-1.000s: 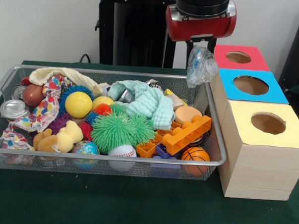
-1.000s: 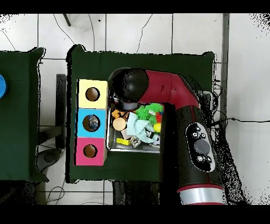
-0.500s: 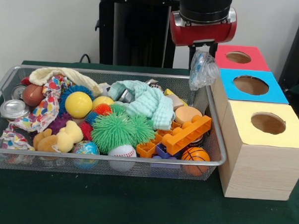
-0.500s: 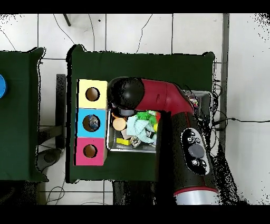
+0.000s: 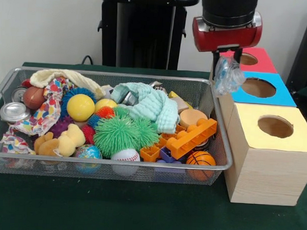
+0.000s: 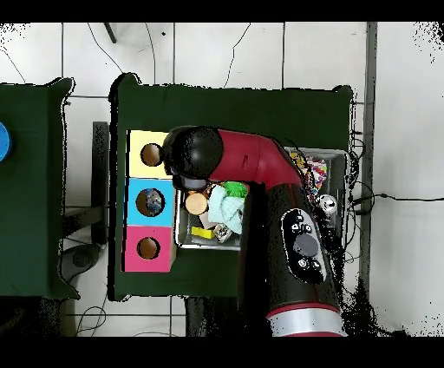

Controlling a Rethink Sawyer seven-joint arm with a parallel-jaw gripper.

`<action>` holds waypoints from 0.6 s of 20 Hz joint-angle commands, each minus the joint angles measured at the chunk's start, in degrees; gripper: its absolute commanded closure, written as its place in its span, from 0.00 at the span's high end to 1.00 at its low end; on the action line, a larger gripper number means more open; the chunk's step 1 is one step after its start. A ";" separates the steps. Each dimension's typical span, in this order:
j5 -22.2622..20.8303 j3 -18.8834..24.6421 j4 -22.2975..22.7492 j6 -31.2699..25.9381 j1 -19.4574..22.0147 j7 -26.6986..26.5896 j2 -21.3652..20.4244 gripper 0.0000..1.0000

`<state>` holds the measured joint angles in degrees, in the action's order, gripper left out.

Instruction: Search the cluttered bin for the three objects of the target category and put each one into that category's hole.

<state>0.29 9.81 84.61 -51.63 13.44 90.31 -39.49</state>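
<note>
The end effector [image 5: 226,57] is closed narrowly on one crumpled clear plastic bottle [image 5: 228,75], which hangs below the red wrist, clear of everything, above the gap between the wire bin's right wall and the boxes, in front of the blue box's left edge. In the overhead view the arm's black joint hides the end effector. Three wooden boxes stand in a row to the right of the bin, each with one round hole in its coloured top: the red box [image 5: 253,59], the blue box [image 5: 266,89] and the yellow box [image 5: 277,133]. In the overhead view an object lies inside the blue box's hole [image 6: 153,201]; what it is cannot be told. The other two holes look dark. One wire mesh bin [image 5: 110,166] sits on the green surface [image 5: 113,210] and is filled with mixed items: two yellow balls [image 5: 80,107], two green spiky balls [image 5: 118,135], one baseball [image 5: 125,155], one small basketball [image 5: 200,159], one globe ball [image 5: 88,152], one mint-green cloth [image 5: 150,103], one patterned cloth [image 5: 45,113], one plush duck [image 5: 63,140], two metal cans [image 5: 13,112] at the left end, and orange building bricks [image 5: 193,137] near the right end. Smaller spiky balls in blue, red and purple lie among these; their exact number cannot be told.
</note>
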 commanded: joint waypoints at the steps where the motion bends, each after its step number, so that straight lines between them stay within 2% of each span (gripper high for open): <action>1: 3.81 -0.74 6.87 3.02 -2.67 16.43 2.17 0.00; 6: 5.36 -1.95 7.24 3.30 -4.32 16.50 2.43 0.00; 12: 6.36 -2.87 8.68 6.85 -5.36 15.85 3.96 0.00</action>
<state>4.77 8.15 86.07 -50.20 8.01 90.37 -39.34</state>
